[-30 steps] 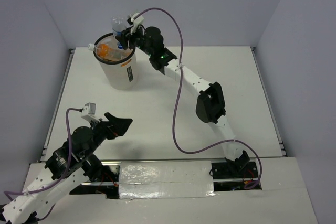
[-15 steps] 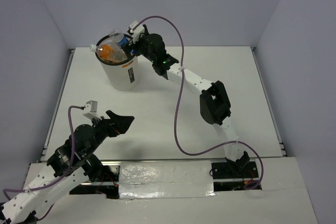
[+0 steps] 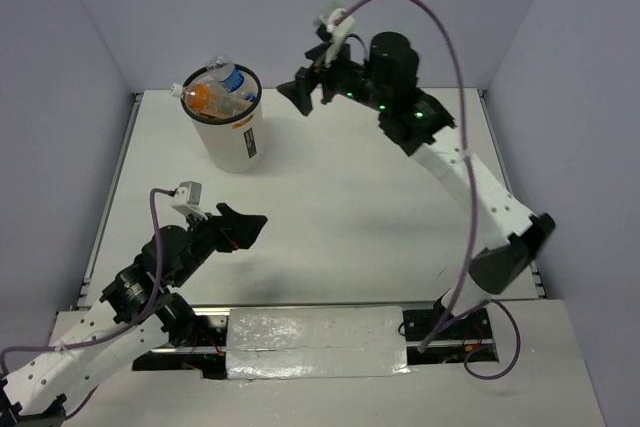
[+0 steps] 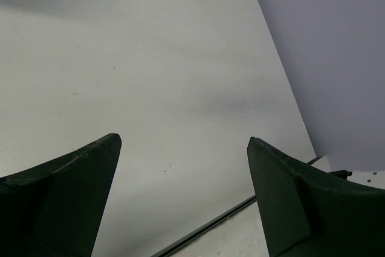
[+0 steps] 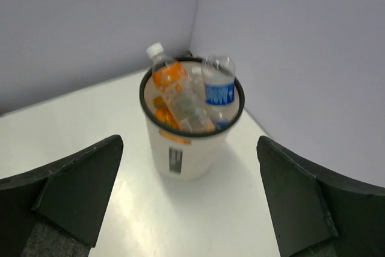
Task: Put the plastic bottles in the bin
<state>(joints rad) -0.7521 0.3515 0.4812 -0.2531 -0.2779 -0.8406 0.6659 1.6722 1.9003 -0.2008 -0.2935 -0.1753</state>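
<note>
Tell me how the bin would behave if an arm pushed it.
The bin stands taller than it is wide, so a high push would probably tip it rather than slide it. The orange-labelled bottle and blue-labelled bottle poke above its top, likely making it slightly top-heavy. Pushed low, it should slide easily on the smooth table.

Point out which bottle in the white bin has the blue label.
The clear plastic bottle standing at the bin's black rim; the leaning white-capped bottle beside it is orange-labelled.
</note>
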